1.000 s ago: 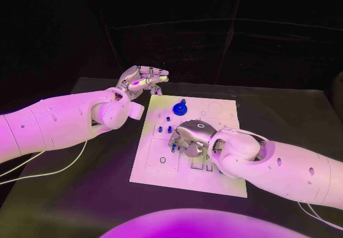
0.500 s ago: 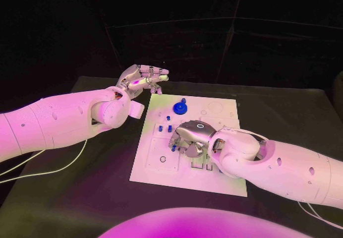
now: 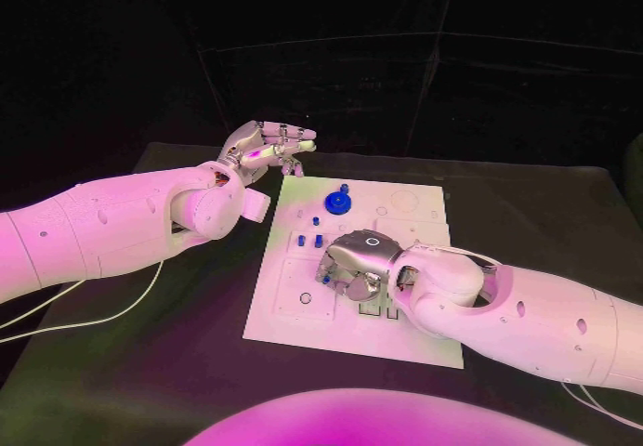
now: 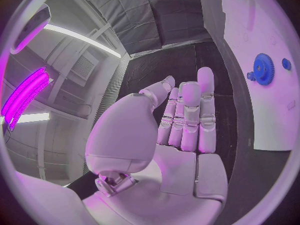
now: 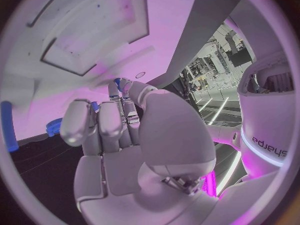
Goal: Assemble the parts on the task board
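One white task board (image 3: 351,321) sits mid-table, my landmark. I see my right hand (image 3: 360,263) low over the board's centre, fingers curled down w/ a small blue part (image 5: 117,82) at the fingertips; real grip or not, I cannot tell. Left hand (image 3: 266,146) hangs beyond the board's far-left corner, fingers straight together, holding nothing. Blue gear (image 3: 338,203) stands near the board's far edge.

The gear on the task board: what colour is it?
Blue; the gear shows best in the left wrist view.
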